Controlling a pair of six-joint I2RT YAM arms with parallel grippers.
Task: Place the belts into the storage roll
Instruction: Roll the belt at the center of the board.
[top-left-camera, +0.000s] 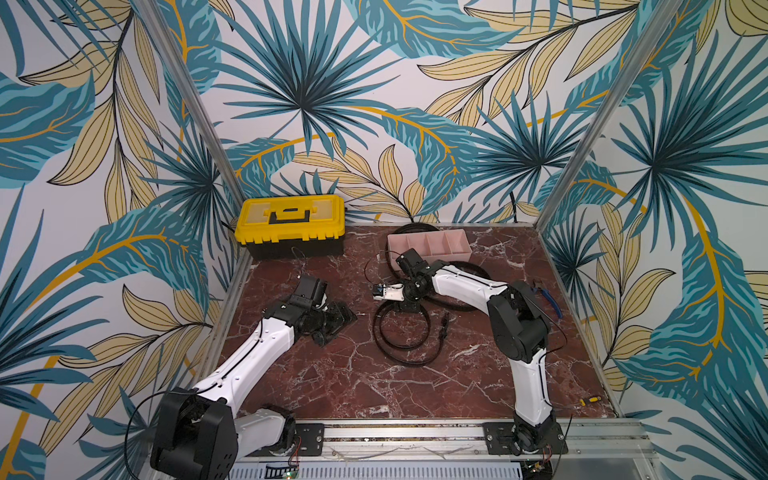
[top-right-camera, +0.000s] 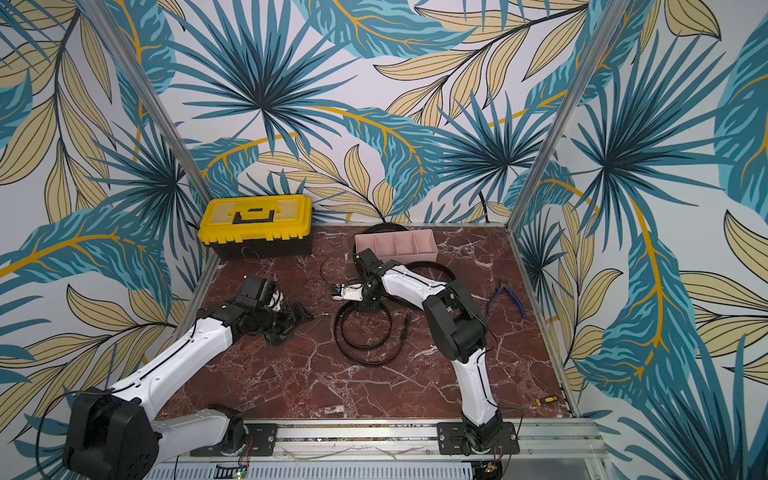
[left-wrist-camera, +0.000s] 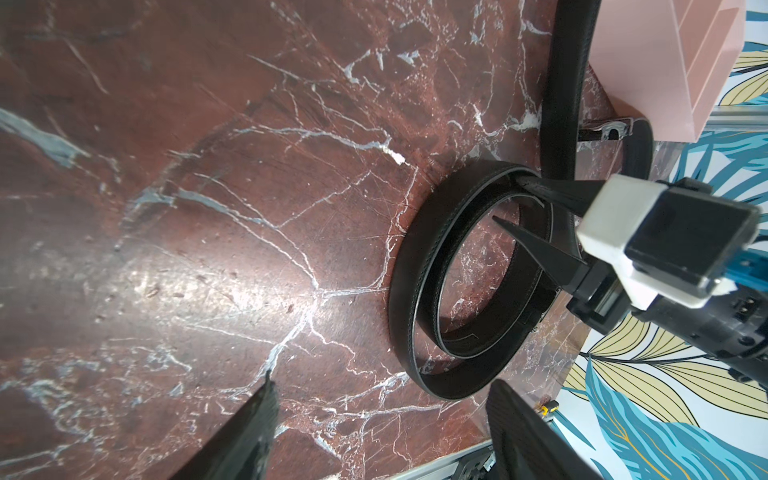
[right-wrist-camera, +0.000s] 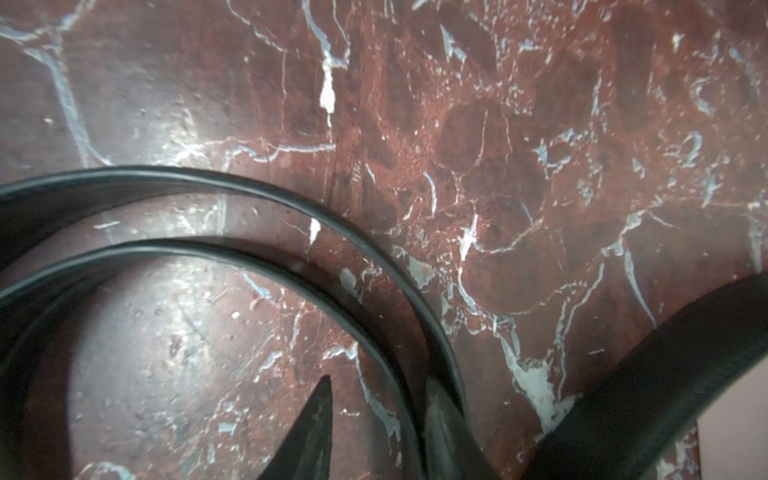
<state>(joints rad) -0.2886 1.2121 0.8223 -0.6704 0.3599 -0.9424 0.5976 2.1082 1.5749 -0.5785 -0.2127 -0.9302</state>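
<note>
Right gripper (left-wrist-camera: 509, 199) straddles the coiled belt (left-wrist-camera: 407, 291), jaws apart (unclamped); left gripper (top-left-camera: 337, 323) hangs empty, spread. A second belt (top-left-camera: 413, 226) loops around the pink tray (top-left-camera: 436, 254).

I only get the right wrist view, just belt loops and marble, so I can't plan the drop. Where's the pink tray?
Observer: The pink tray sits toward the far end of the table, beyond your right hand.
Operator: Anything in it?
Observer: No, all four compartments look empty in both top views.
Operator: And the left hand?
Observer: The left hand is open and empty, apart from the coiled belt, on the toolbox side.
</note>
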